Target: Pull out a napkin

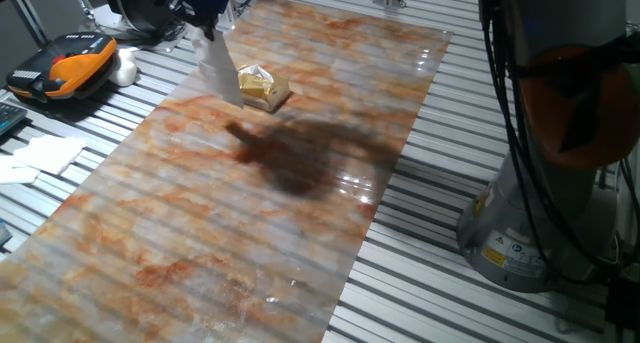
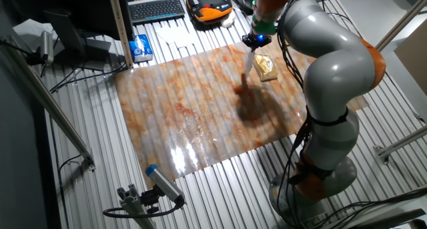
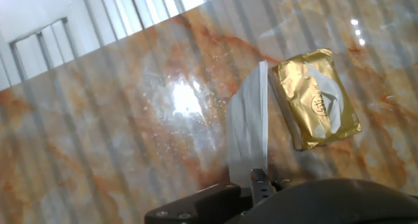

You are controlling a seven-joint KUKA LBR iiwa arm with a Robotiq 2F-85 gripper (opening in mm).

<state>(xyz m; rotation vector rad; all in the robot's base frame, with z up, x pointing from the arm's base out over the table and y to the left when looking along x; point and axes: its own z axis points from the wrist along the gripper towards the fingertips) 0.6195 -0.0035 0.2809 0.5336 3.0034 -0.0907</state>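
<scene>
A white napkin hangs from my gripper above the marbled mat, just left of the small golden tissue box. The gripper is shut on the napkin's top edge. In the hand view the napkin hangs straight down from the fingers, beside the golden box, clear of its opening. In the other fixed view the gripper holds the napkin left of the box.
The marbled mat covers the slatted table. An orange and black device and white paper sheets lie at the left. A keyboard and a blue box lie beyond the mat. The robot base stands at the right.
</scene>
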